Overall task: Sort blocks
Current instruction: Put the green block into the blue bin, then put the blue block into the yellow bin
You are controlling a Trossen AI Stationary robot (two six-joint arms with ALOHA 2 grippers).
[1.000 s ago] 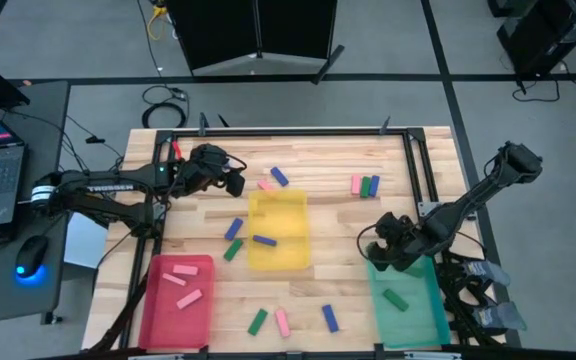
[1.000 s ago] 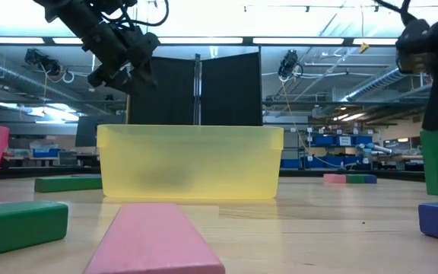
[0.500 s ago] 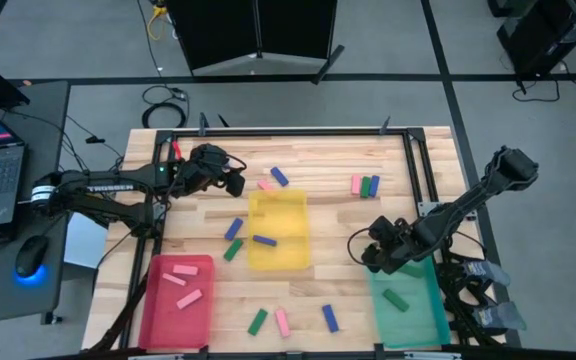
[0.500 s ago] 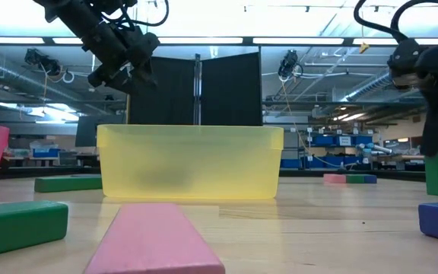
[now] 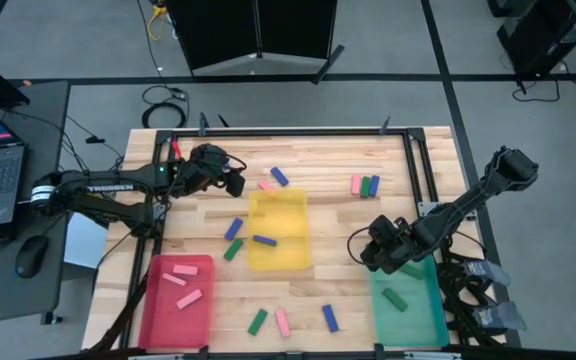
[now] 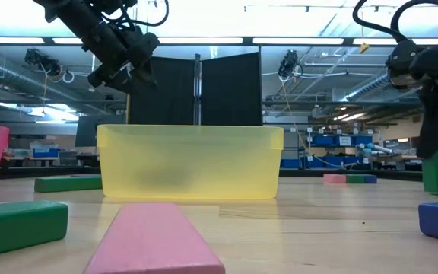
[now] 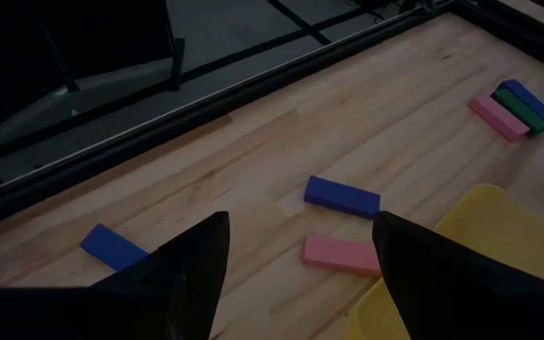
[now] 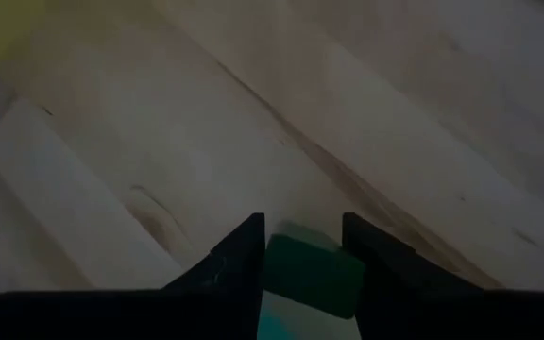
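**Right gripper closed on a green block beside the teal tray**

High view: the right gripper hangs at the teal tray's far-left corner. The left gripper waits over the table's far left. Loose on the table: four blue blocks, three green, three pink. The red tray holds three pink, the yellow tray one blue, the teal tray two green.

Low view: a green block stands upright under the right gripper.

Left wrist view: fingers apart, empty.

Right wrist view: fingers flank the green block, closed on it. An off-centre squeeze could tip it.
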